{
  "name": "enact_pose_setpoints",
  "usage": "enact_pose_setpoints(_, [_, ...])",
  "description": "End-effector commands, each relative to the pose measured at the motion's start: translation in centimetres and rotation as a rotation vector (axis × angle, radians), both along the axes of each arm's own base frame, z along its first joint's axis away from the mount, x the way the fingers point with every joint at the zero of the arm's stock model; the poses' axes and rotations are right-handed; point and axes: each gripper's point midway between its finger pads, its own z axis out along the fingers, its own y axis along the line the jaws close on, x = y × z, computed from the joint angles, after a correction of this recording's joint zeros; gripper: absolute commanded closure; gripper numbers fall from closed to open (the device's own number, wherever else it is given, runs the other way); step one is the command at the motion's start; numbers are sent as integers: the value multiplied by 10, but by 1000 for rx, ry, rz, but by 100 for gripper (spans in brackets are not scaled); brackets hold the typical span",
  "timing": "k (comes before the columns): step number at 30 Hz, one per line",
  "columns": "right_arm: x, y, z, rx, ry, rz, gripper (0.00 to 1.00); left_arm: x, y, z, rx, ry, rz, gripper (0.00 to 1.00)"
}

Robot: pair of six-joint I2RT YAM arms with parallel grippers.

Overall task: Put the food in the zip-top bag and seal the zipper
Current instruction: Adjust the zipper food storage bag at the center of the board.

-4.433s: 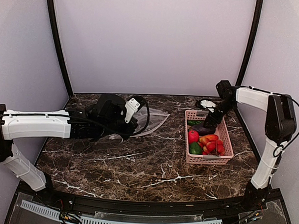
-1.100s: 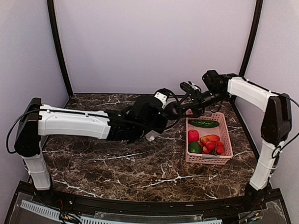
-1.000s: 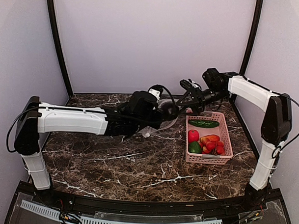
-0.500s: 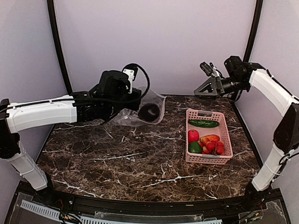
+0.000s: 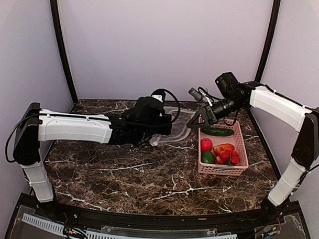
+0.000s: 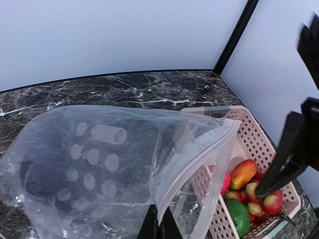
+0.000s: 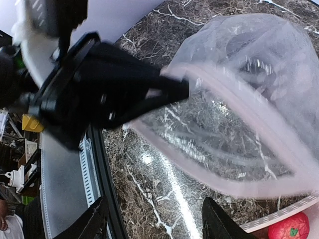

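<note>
**A:** From above, where is the bag?

**B:** The bag (image 5: 181, 128) is at the back middle of the table (image 5: 147, 177), just left of the pink basket (image 5: 223, 171). The left gripper (image 5: 164, 126) reaches in to it from the left. The right gripper (image 5: 197, 121) hangs between bag and basket with its fingers spread.

**A:** And the food?

**B:** A cucumber (image 5: 218, 131) lies across the basket's far end. A red piece (image 5: 206, 145), a green pepper (image 5: 208, 158) and an orange piece (image 5: 224, 147) are piled nearer.

**A:** What about the left wrist camera?

**B:** Its two fingers are pinched together on the lower lip of the bag, whose mouth gapes toward the basket. The zipper (image 6: 199, 152) runs along that lip as a whitish strip. A dark lump (image 6: 37, 177) sits deep inside the bag, blurred by the plastic. Just past the mouth, the basket holds the orange piece, the pepper and a strawberry (image 6: 271, 201). A dark finger of the right gripper stands over them.

**A:** And the right wrist camera?

**B:** Its own fingers sit wide apart at the bottom edge, with nothing between them. The bag's mouth opens toward this camera. The left gripper is clamped on the rim at the upper left. The red piece shows in the bottom right corner.
</note>
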Motion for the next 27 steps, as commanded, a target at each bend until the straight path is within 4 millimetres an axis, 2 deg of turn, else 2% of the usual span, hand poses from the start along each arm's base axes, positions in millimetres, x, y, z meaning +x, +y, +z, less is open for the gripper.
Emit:
enact_pose_setpoints(1, [33,1,-1,-74,-99,-107,39,-10,-20,33,-81,-71,8,99])
enact_pose_setpoints(4, [38,-7,-4,-124,-145,-139,39,-8,-15,41,-54,-88,21,99])
enact_pose_setpoints(7, [34,-11,-3,-126,-176,-133,39,-7,-9,48,2,-111,22,99])
enact_pose_setpoints(9, [31,-10,-2,-108,-190,-123,41,-8,-8,60,53,-140,-7,99])
enact_pose_setpoints(10, [31,-11,-1,-108,-194,-131,43,-10,-5,54,143,-137,-32,99])
enact_pose_setpoints(11, [32,-12,0,-112,-197,-138,43,-8,-4,67,156,-151,-27,99])
enact_pose_setpoints(12, [34,-13,3,-114,-202,-140,44,-9,2,60,234,-136,-34,99])
enact_pose_setpoints(13, [36,-15,7,-113,-210,-145,44,-8,6,70,252,-147,-20,99])
enact_pose_setpoints(14, [39,-17,14,-107,-224,-148,44,-9,13,70,302,-151,-17,99])
enact_pose_setpoints(16, [43,-21,24,-91,-247,-152,44,-9,24,69,367,-163,-12,99])
enact_pose_setpoints(17, [44,-22,30,-68,-239,-154,44,-8,30,59,404,-156,-7,99])
enact_pose_setpoints(18, [40,-21,38,-7,-190,-137,44,-4,40,49,435,-136,17,99])
enact_pose_setpoints(20, [36,-24,53,96,-85,-120,44,-8,47,36,439,-78,12,99])
enact_pose_setpoints(21, [38,-29,57,119,-68,-121,44,-13,50,38,418,-68,3,99])
enact_pose_setpoints(22, [40,-34,58,120,-69,-125,44,-17,51,29,411,-56,-13,99])
enact_pose_setpoints(23, [45,-41,57,101,-98,-133,44,-21,57,39,375,-72,-6,99])
enact_pose_setpoints(24, [52,-49,55,69,-136,-148,44,-21,63,31,372,-80,10,99])
enact_pose_setpoints(25, [59,-58,50,29,-184,-161,44,-22,69,37,351,-89,28,99])
enact_pose_setpoints(27, [76,-80,39,-46,-229,-214,44,-21,80,34,346,-74,51,99])
